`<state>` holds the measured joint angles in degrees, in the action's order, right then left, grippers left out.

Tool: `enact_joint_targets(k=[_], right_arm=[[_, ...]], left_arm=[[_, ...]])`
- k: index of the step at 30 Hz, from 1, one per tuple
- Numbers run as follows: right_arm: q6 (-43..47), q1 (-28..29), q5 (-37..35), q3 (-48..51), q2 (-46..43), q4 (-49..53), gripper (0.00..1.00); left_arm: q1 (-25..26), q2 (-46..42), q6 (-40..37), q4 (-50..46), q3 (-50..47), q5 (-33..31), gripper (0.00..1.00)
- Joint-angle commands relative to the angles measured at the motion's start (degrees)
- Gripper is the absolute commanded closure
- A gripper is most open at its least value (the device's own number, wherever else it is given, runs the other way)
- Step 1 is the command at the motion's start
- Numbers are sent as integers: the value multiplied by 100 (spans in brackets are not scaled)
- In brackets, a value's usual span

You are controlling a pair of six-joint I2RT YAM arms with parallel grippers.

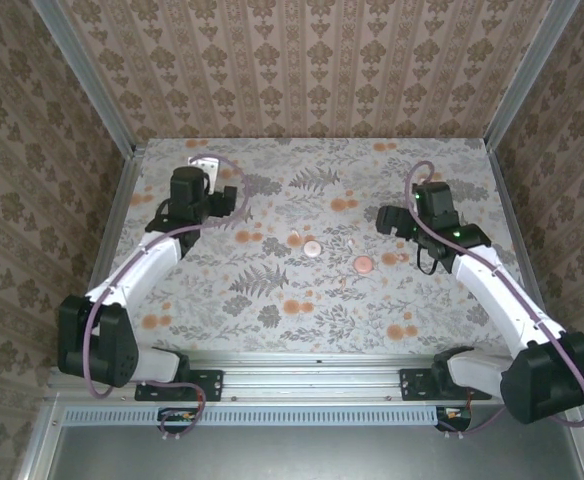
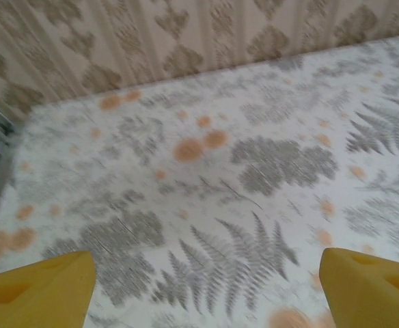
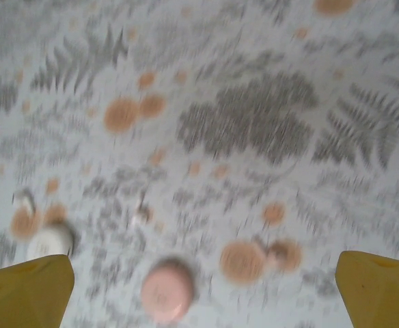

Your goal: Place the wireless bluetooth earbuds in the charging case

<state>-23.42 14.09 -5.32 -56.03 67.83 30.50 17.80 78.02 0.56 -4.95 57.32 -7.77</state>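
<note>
— Where do we find the arms?

— We see the left arm (image 1: 137,275) reaching to the back left of the table (image 1: 272,330); the right arm (image 1: 497,285) reaches along the right side, less far back; walls (image 1: 302,70) stand behind and on both sides.

— And what do we find between them?

— Two discs on the table, near its middle; the left disc (image 1: 313,247) lies farther back; the right disc (image 1: 362,265) lies nearer the bases, just before the right gripper (image 3: 203,288); beyond it we make out an earbud (image 3: 143,215) on the table, apart from it.
</note>
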Motion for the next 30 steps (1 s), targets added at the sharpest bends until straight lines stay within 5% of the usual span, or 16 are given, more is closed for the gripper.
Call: enact_joint_targets(k=[1,13,18,26,30], right_arm=[[-261,452,-46,-715,280,1652,0],[-278,1532,485,-2661,2173,2653,0],[1847,1635,951,-2827,2516,2184,2],[6432,1599,1846,-2535,2842,1755,7],[7526,1534,2126,-2818,3405,1786,10]], left_arm=[[-4,-34,749,-1663,418,593,13],[-885,80,1891,-2766,497,1934,14],[-1098,177,1552,-2990,494,2212,14],[-1467,381,916,-3207,388,3179,14],[-1516,338,924,-3182,309,3163,14]])
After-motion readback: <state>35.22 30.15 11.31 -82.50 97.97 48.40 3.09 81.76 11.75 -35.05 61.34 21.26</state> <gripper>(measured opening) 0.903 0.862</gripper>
